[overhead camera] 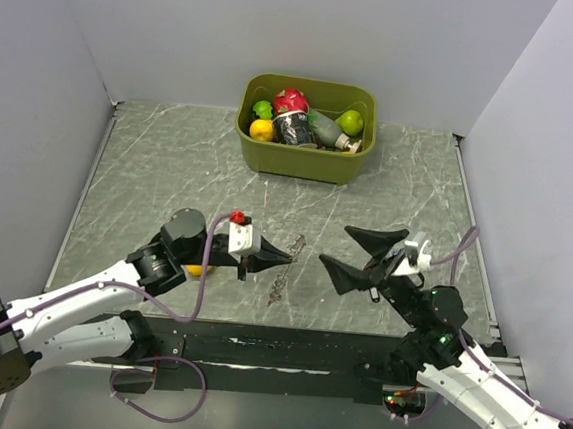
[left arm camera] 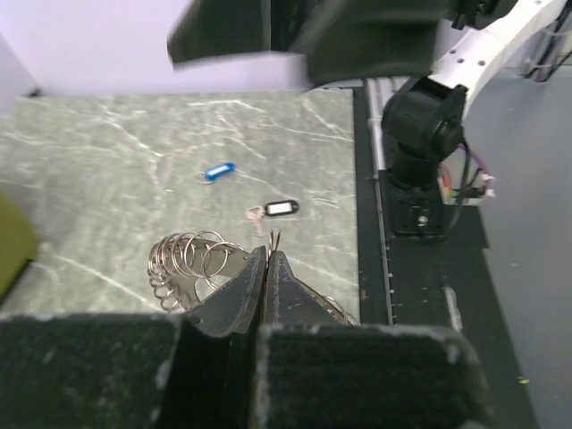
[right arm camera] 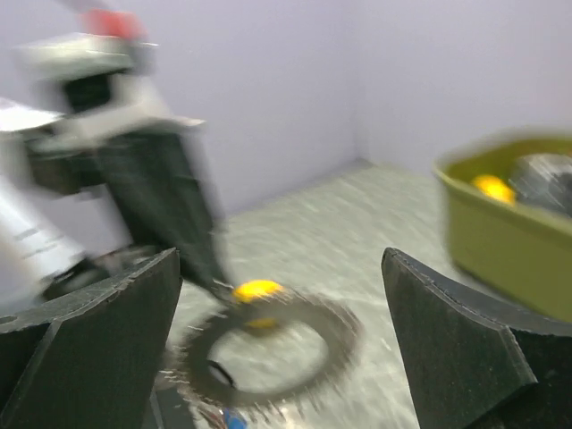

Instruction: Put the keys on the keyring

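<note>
Grey marbled table — on it a green bin, blue key, black key.

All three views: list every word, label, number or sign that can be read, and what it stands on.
No text can be read anywhere.
Can in the bin: dark printed label, too small to read.
Black key: white label window, no writing to be made out.
Blue key: no marking visible.
Right wrist view: too blurred for any text.
</note>
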`<act>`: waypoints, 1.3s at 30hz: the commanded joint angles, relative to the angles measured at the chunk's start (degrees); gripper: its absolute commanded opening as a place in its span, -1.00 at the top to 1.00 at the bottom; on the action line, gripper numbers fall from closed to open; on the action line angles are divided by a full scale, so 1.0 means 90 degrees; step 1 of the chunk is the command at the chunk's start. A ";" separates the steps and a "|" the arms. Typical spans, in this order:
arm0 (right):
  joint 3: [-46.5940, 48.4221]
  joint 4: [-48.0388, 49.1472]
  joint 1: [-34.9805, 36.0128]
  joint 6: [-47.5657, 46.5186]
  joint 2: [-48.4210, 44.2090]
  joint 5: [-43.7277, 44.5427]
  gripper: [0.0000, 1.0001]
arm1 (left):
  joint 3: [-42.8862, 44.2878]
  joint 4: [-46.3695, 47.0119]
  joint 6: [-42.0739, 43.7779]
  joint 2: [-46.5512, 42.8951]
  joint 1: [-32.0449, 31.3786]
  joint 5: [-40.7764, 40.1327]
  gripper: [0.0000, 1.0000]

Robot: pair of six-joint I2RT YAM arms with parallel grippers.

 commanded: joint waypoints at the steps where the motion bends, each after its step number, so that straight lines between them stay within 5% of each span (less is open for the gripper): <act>1: 0.0297 -0.1575 0.0019 0.0658 -0.0076 0.2205 -0.99 | -0.0254 0.0399 0.0401 -0.0547 -0.0050 -0.0370 0.98; 6: 0.0629 -0.3088 0.0009 0.1614 0.0304 0.4264 -0.99 | -0.0392 0.0215 0.0596 -0.0714 -0.0050 -0.0662 0.98; 10: 0.1263 -0.4453 -0.0118 0.2114 0.0978 0.4649 -0.99 | -0.0324 -0.0060 0.0714 -0.0646 -0.0050 -0.0810 0.98; 19: 0.2513 -0.5599 -0.0196 0.1608 0.3155 0.3635 -0.99 | -0.0519 0.0300 0.0354 -0.0470 -0.0040 -0.0965 0.97; 26: 0.3188 -0.6683 -0.0196 0.2064 0.4941 0.4081 -0.99 | -0.0860 0.0906 -0.0086 -0.0157 0.0038 -0.0830 0.98; 33: 0.3462 -0.7543 -0.0400 0.2485 0.5939 0.4308 -0.96 | -0.1007 0.1005 -0.0087 -0.0303 0.0214 -0.0596 0.98; 39: 0.2818 -0.6998 -0.1377 0.2291 0.5999 0.2788 -0.75 | -0.1203 0.1103 -0.0096 -0.0538 0.0370 -0.0449 0.98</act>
